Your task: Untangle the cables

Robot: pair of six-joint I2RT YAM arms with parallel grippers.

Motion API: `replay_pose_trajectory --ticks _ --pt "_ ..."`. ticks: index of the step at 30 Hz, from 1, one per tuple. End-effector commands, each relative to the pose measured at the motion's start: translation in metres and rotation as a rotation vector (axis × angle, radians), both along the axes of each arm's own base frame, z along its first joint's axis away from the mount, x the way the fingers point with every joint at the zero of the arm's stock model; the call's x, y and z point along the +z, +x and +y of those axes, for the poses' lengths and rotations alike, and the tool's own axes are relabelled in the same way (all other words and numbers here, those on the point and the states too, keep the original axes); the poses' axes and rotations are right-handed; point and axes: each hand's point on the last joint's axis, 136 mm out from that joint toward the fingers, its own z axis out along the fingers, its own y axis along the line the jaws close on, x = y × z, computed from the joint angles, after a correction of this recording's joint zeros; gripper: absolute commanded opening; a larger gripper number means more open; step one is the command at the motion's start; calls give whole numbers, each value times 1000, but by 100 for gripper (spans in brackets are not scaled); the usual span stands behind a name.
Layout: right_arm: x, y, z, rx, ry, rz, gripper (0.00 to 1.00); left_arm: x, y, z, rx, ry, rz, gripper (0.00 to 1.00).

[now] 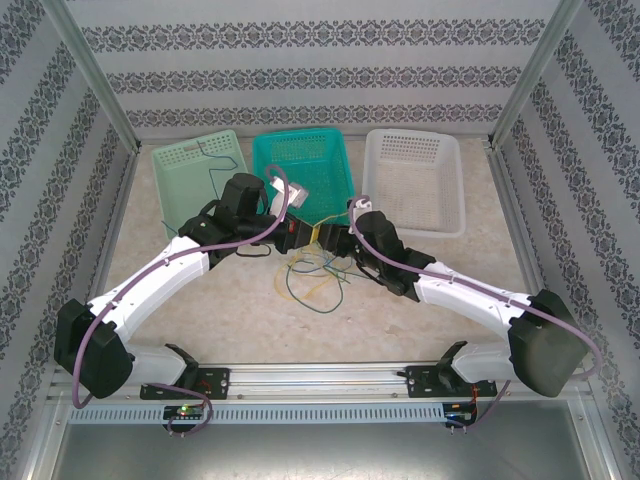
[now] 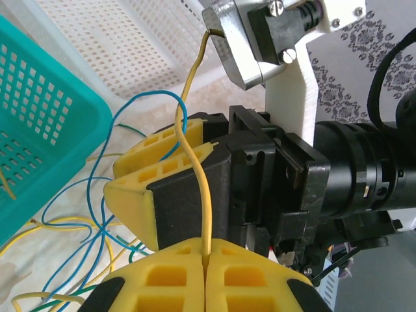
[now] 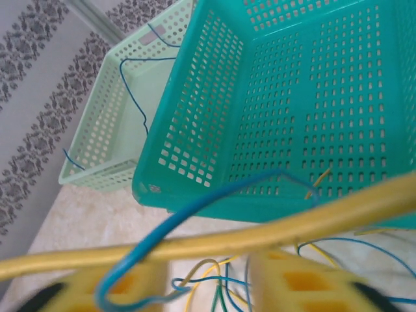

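Observation:
The cables (image 1: 310,275) are thin yellow, blue and green strands tangled on the table in front of the teal basket. My left gripper (image 2: 207,255) is shut on a yellow cable (image 2: 195,156), which rises from between its pads past the right gripper's fingers (image 2: 133,201). In the top view the left gripper (image 1: 298,237) and right gripper (image 1: 330,240) nearly meet above the tangle. My right gripper (image 3: 208,276) has its yellow fingers (image 3: 305,283) apart. A yellow cable (image 3: 247,235) runs across their tips and a blue cable (image 3: 169,227) loops over the left one.
Three baskets stand at the back: pale green (image 1: 195,180) with a blue wire in it, teal (image 1: 300,170) and white (image 1: 415,180). The teal basket's near wall (image 3: 214,130) is close in front of the right gripper. Mauve arm cables hang along both arms.

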Motion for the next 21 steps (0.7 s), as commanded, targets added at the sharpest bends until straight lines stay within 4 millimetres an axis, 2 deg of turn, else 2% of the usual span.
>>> replay_pose_trajectory --ticks 1,3,6,9,11,15,21 --pt "24 10 2 -40 13 -65 14 20 -2 -6 -21 -56 -54 6" --pt "22 7 -2 -38 -5 -65 6 20 0 -1 -3 -33 -60 6" --pt "21 -3 -10 -21 -32 -71 0 19 11 15 70 15 -58 6" --pt "19 -14 -25 -22 -49 -75 0 27 25 37 165 40 -83 6" --pt "16 -20 -43 -58 -66 -67 0 40 30 47 196 22 -111 6" --pt "6 -30 -73 -118 -85 -34 0 58 31 52 206 3 -144 6" --pt "-3 -42 -97 -156 -133 -11 0 76 36 66 265 -1 -190 7"
